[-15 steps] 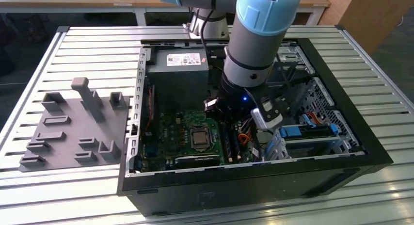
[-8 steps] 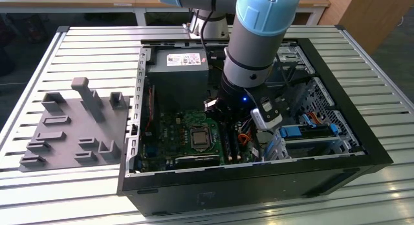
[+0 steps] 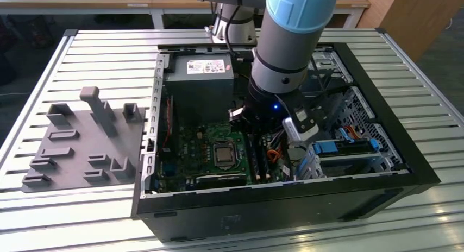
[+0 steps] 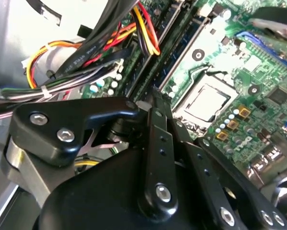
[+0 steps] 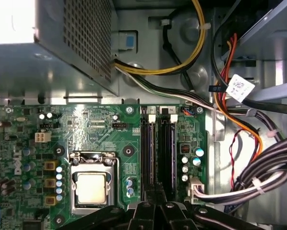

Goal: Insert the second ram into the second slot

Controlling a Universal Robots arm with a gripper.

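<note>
A green motherboard (image 5: pixel 100 139) carries black memory slots (image 5: pixel 158 153) and a silver processor (image 5: pixel 91 188). Yellow, orange and red cables (image 5: pixel 182 62) run beside the grey perforated power supply (image 5: pixel 81 33)

A pale metal worktop (image 3: pixel 87 45) made of long ribbed slats carries everything in the exterior view. On the exterior view's right and centre sits an open black computer case (image 3: pixel 290 203), lying on its side with its interior facing up, reaching close to the near edge. On the exterior view's left, just beside the case, lies a flat grey plastic fixture plate (image 3: pixel 80 149) with several upright blocks and posts. At the far edge, behind the case, stands the arm's pale base (image 3: pixel 233 28).
</note>
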